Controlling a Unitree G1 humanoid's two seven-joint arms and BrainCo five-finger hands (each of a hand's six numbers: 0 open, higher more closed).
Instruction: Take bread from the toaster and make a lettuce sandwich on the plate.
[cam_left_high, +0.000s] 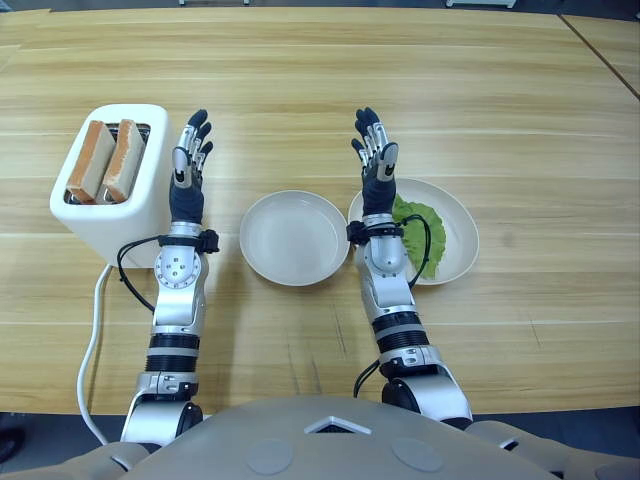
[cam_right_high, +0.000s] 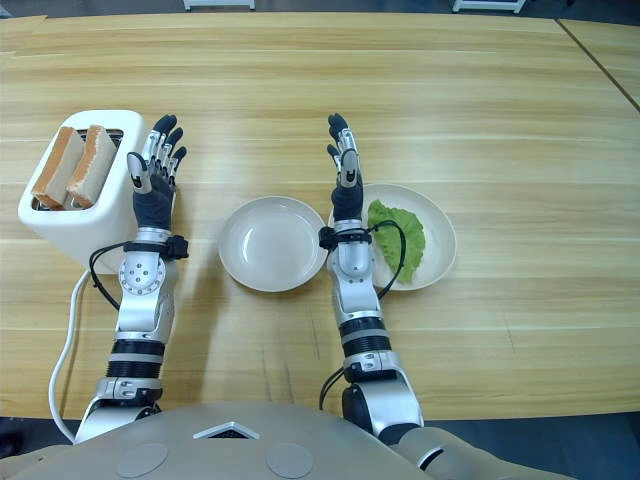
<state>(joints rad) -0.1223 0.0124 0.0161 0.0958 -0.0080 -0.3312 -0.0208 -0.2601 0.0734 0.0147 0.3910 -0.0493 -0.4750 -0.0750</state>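
Holds the left hand (cam_left_high: 190, 165) up with fingers spread and straight, gripping nothing. Finds, just left of that hand, a white boxy two-slot toaster (cam_left_high: 110, 215) with two browned slices of bread (cam_left_high: 105, 160) standing proud of the slots, probably raised so as to be pinched from above. Holds the right hand (cam_left_high: 375, 160) likewise spread and empty, above the left edge of a cream round plate (cam_left_high: 462, 235). Sees on that plate, just right of the right wrist, a crinkled green lettuce leaf (cam_left_high: 422, 228), apparently laid ready as filling. Has, between the two hands, a second cream round plate (cam_left_high: 295, 240), bare, most likely the assembly spot, within reach of either hand. Judges the sandwich not yet begun: bread first, and the left hand best placed for it. Notes a white power cord (cam_left_high: 95, 330) running from the toaster, left of the left forearm, toward the near edge. Rests everything on a pale, striped wooden worktop (cam_left_high: 400, 70); makes out, well beyond the right hand, an adjoining wooden top (cam_left_high: 615, 35).
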